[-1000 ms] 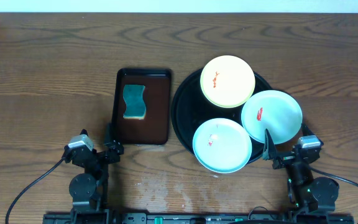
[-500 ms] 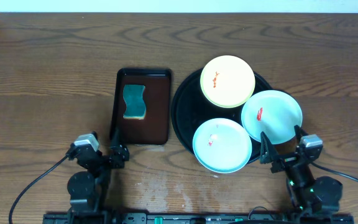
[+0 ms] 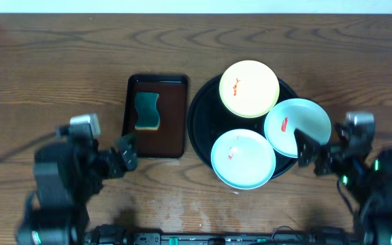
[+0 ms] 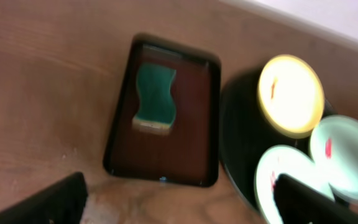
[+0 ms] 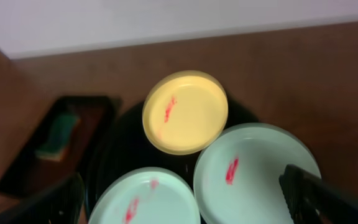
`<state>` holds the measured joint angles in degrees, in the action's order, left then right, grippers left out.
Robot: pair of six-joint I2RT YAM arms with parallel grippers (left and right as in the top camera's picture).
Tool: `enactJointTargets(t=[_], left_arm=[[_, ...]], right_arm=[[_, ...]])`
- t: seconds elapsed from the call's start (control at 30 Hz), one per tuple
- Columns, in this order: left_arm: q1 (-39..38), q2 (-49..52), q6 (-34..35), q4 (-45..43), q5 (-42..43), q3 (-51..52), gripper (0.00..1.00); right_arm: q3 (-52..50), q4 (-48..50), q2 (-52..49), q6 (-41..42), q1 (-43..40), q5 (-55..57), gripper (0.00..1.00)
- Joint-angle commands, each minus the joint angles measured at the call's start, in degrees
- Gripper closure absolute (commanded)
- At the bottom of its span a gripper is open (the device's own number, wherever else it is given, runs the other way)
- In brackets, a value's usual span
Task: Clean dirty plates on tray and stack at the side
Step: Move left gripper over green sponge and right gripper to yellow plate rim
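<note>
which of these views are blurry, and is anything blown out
Overhead: the left arm and right arm are smeared by motion blur, while the tray and sponge are sharp. Left wrist: whole frame soft, yellow plate blown out and glowing. Right wrist: mildly soft, no clipped highlights.

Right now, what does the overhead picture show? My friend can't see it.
Three red-smeared plates sit on a round black tray: a yellow plate at the back, two pale blue plates nearer. Beside it, a green sponge lies in a brown tray. The left gripper and right gripper are open, empty.
</note>
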<state>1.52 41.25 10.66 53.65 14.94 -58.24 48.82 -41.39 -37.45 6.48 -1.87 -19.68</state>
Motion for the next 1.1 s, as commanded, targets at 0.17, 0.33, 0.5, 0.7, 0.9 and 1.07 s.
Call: enactJointTargets(t=[0.17, 0.33, 0.5, 0.7, 0.9, 1.07], left_arm=[[0.2, 24.5, -2.9, 6.1, 7.1, -17.5, 0.01], [0.2, 31.4, -3.0, 5.4, 6.9, -17.5, 0.01], [0.2, 36.4, -2.9, 5.0, 5.0, -17.5, 0.18], [0.2, 40.3, -2.9, 4.9, 3.5, -17.5, 0.18], [0.2, 43.4, -2.9, 3.6, 3.5, -17.5, 0.18], [0.2, 43.7, -2.9, 1.9, 3.5, -17.4, 0.18]], right_arm=[[25.2, -15.1, -29.4, -3.7, 0.4, -0.5, 0.01], [29.1, -14.9, -39.3, -3.6, 0.4, -9.3, 0.01], [29.1, -13.6, -47.2, -4.0, 2.4, -5.9, 0.36], [29.1, -12.8, -54.1, -4.0, 6.4, 3.6, 0.36], [29.1, -8.2, -62.2, -3.8, 8.7, 10.9, 0.45], [29.1, -4.1, -65.8, -3.7, 8.6, 13.5, 0.46]])
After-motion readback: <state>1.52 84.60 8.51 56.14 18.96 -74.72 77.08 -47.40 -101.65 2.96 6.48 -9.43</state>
